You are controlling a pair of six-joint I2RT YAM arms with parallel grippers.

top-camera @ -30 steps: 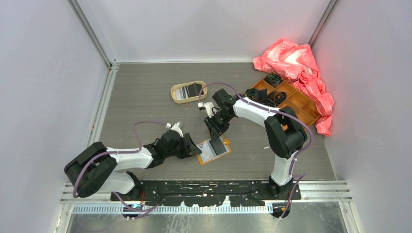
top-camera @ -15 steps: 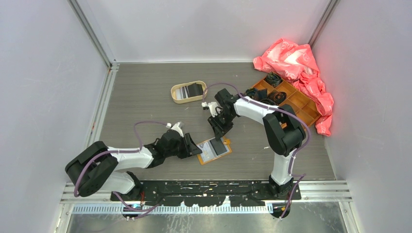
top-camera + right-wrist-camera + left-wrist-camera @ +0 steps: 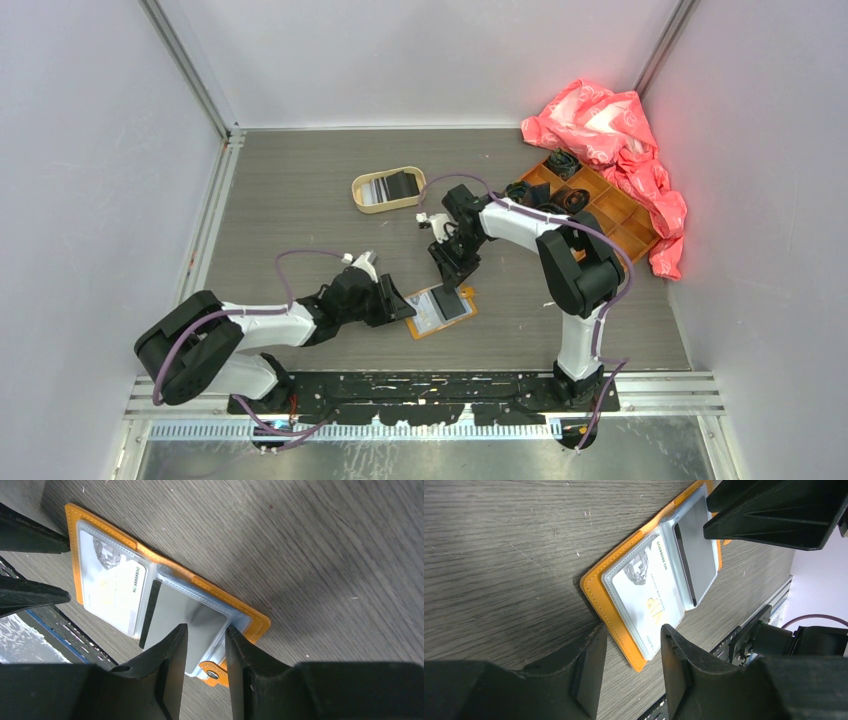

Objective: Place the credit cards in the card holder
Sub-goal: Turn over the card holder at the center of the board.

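The right gripper (image 3: 206,630) hangs with its jaws set moderately apart and nothing clamped between them. Directly under its tips lies the far end of the black card (image 3: 180,610), flat in the clear sleeve (image 3: 235,617) of the open card holder (image 3: 210,591), with the snap tab (image 3: 212,672) just below the fingers. Over the last second this arm has only swung its forearm slightly. The tips have kept to the same end of the holder and the jaw width has not altered, so the pushing stroke looks about finished. The card's edge on the spine side may still stand a little proud of the sleeve, though I cannot tell for certain. Farther out from these tips, across the spine, the pale card (image 3: 112,592) sits fully sleeved. Past it the left gripper (image 3: 633,628) rests where it was, its jaws likewise partly apart and straddling the holder's orange edge, seemingly steadying it against the table (image 3: 325,555), not gripping it. The holder itself has not shifted. Well beyond the right gripper, on its far side from the holder, the oval tray (image 3: 355,192) holds the striped card (image 3: 378,188), so at least one card is left to fetch.
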